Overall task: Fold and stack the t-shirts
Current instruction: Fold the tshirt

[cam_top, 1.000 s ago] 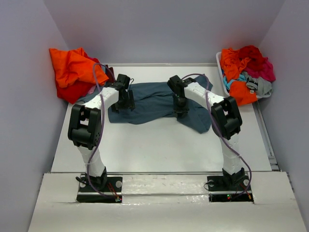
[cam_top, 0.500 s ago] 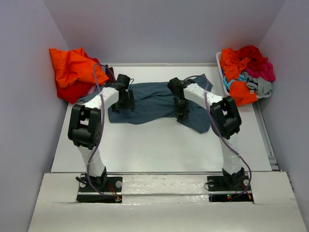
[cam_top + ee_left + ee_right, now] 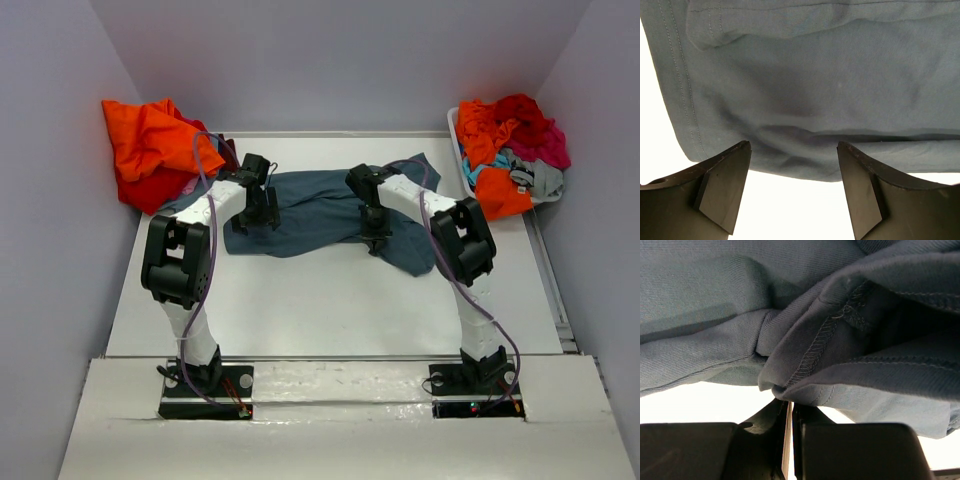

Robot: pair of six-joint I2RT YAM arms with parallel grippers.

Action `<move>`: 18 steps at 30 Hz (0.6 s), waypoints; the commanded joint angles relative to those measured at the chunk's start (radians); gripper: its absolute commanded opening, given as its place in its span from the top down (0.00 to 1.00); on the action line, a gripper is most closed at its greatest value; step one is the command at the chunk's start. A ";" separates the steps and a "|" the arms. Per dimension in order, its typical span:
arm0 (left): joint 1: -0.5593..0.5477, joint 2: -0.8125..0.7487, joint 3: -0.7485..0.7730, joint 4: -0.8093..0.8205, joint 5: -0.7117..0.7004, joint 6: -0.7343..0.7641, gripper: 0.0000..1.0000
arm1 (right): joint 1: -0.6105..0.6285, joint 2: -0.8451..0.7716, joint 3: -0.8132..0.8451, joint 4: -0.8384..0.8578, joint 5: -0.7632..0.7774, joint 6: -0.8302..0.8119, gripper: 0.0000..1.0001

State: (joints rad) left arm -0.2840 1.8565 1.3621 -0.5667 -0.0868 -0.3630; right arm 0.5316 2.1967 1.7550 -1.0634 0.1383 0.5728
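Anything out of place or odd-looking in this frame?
The slate-blue t-shirt is not flat: its right side is bunched and folded over itself, hem stitching turned up, where the shut right gripper seems to pinch it. The basket at the far right overflows with shirts.

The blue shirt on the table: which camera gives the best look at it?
The top external view: the blue shirt shows nearly whole there, bunched at its right side. The left wrist view shows only a hemmed edge, the right wrist view only bunched folds.
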 commanded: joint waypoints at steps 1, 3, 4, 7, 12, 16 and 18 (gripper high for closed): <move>0.005 -0.005 0.006 0.001 -0.001 0.015 0.19 | 0.008 -0.037 0.037 -0.022 0.026 0.007 0.93; 0.005 -0.005 0.002 0.002 -0.002 0.013 0.19 | 0.008 -0.052 0.069 -0.044 0.038 0.009 0.93; 0.005 -0.005 0.000 0.002 -0.002 0.013 0.19 | 0.008 -0.072 0.080 -0.064 0.049 0.012 0.93; 0.005 -0.008 -0.004 0.004 -0.005 0.012 0.19 | 0.008 -0.116 0.124 -0.105 0.079 0.013 0.93; 0.005 -0.013 -0.012 0.005 -0.008 0.009 0.19 | 0.008 -0.172 0.182 -0.164 0.129 0.027 0.93; 0.005 -0.011 -0.017 0.007 -0.010 0.007 0.19 | 0.008 -0.212 0.190 -0.187 0.168 0.039 0.93; 0.005 -0.008 -0.015 0.005 -0.011 0.007 0.19 | 0.008 -0.213 0.186 -0.198 0.181 0.045 0.93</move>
State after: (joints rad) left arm -0.2840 1.8565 1.3575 -0.5640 -0.0872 -0.3634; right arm 0.5316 2.0289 1.9121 -1.2064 0.2516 0.5888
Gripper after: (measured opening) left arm 0.814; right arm 0.077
